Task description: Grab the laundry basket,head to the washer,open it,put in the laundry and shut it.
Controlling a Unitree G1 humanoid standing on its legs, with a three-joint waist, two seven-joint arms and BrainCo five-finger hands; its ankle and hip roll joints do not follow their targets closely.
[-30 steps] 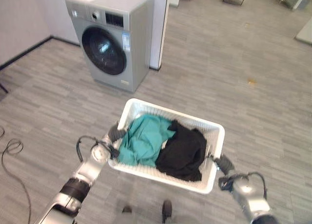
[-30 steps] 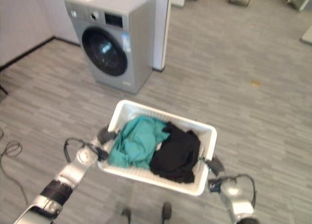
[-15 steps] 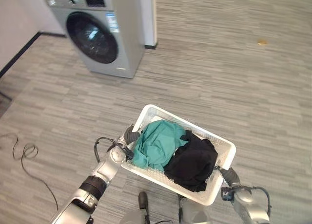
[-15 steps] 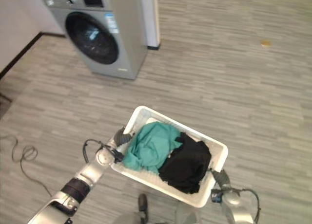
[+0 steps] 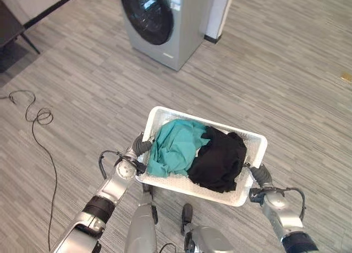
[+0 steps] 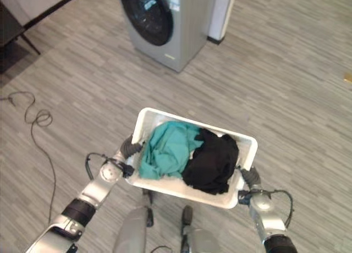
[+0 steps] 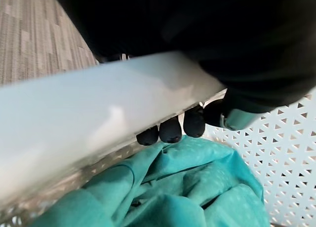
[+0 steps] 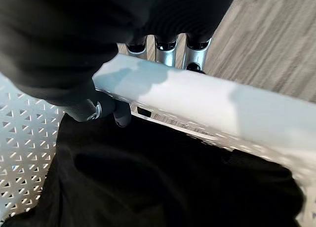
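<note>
left eye view: a white laundry basket [image 5: 250, 148] is carried in front of the robot, its long axis running side to side between the two hands. the left hand [image 5: 139, 147] holds the basket's left end, the right hand [image 5: 260, 176] its right end. inside lie a teal cloth [image 5: 175, 146] on the left and a black cloth [image 5: 221, 158] on the right. the washer [image 5: 170, 22] stands ahead and a little left, well apart from the basket, its round door [image 5: 147, 14] closed and facing the robot. by my judgement the next move is to walk on toward it, and the left hand is the nearer one to the door.

right eye view: same layout; both arms are bent, reaching forward to the basket's short ends.

left wrist view: dark fingertips [image 7: 172, 131] curl over the white rim, clenched on it, above the teal cloth.

right wrist view: silver fingers [image 8: 166, 52] wrap outside the rim and the thumb [image 8: 121, 113] presses inside, grasping it above the black cloth.
</note>
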